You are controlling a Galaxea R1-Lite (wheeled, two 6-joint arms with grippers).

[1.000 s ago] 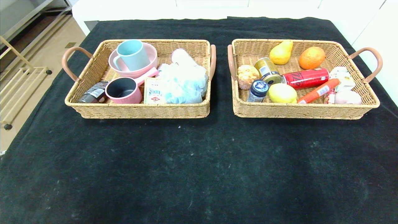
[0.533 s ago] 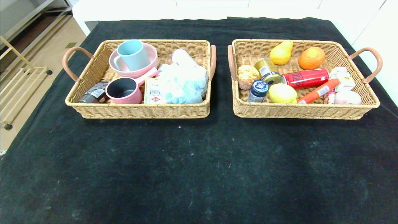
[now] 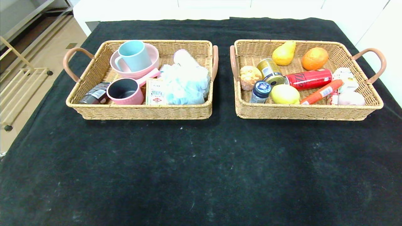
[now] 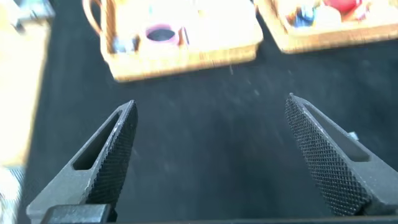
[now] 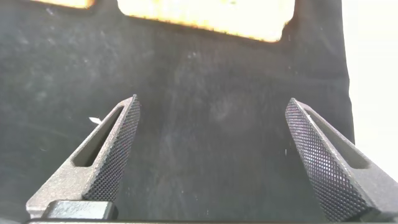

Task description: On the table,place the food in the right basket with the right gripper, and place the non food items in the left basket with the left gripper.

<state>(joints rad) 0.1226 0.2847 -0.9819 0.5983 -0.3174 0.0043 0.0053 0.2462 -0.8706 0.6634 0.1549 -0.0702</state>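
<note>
Two wicker baskets sat side by side toward the far edge of the table (image 3: 201, 163) in the head view. Left basket (image 3: 141, 111) had the light blue mug (image 3: 134, 55) inside a pink bowl (image 3: 149, 66) near its far left corner, the pink pan (image 3: 125, 91) and beige box (image 3: 154, 92) along its near wall. Right basket (image 3: 301, 111) held the blue-lidded jar (image 3: 270, 71), lemon (image 3: 285, 94) and orange sausage (image 3: 322, 91), all near its front wall.

Left wrist view: left gripper (image 4: 211, 158) was hanging over bare black cloth on the near side of the baskets, jaws spread wide, gripping nothing.

Right wrist view: right gripper (image 5: 211, 162) was the same deal, jaws wide apart over cloth, nothing between them.
</note>
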